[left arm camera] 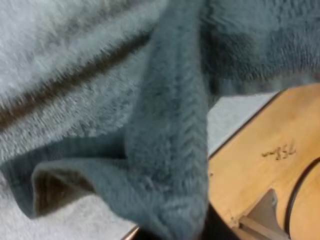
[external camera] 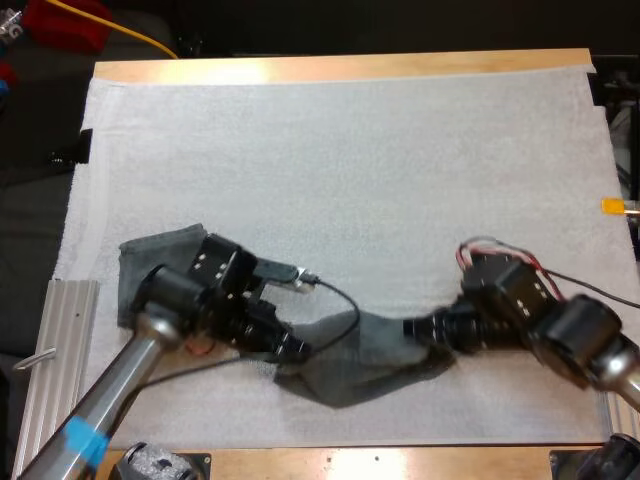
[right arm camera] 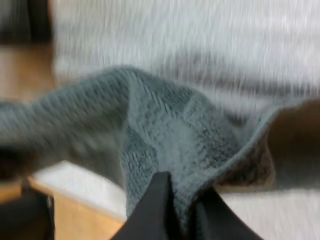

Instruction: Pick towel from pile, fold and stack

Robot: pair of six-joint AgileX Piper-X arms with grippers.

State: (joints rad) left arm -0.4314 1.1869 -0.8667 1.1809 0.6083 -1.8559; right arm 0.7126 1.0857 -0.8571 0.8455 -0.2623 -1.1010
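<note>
**Towel pinched between both claws**

Towel [external camera: 360, 368] spans between my two claws at the near edge of the mat [external camera: 350, 170]. My right claw [external camera: 412, 328] pinches its right end, and the fingers [right arm camera: 159, 207] press the fold from both sides. My left claw [external camera: 292, 350] clamps its left end. A second towel [external camera: 160, 260] lies flat on the mat, partly under my left arm.

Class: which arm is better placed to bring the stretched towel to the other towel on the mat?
Probably left: the left gripper is at the end of the towel nearest the second towel, which lies beside that arm. The right gripper grips the far end.
</note>
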